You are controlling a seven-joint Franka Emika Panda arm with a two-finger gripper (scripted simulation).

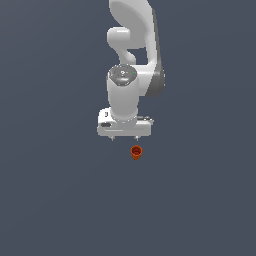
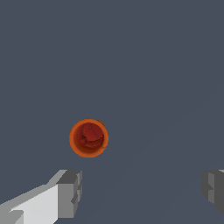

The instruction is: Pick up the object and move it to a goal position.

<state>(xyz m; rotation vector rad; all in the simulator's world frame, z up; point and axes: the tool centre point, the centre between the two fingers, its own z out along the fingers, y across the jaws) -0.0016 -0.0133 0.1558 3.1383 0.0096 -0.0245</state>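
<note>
Overhead, the white Panda arm [image 1: 131, 60] hangs over a plain dark grey floor [image 1: 50, 200], its gripper [image 1: 124, 138] spread wide and holding nothing. In the wrist view the two grey fingertips [image 2: 70, 192] stand far apart. The tiny orange-red cup [image 1: 136, 152] stands upright, seemingly on the floor, just beyond the fingers and not between them.

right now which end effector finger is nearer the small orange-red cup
The light grey finger with its white body in view; the small orange-red cup sits off-centre toward it, the other finger farther away.
</note>
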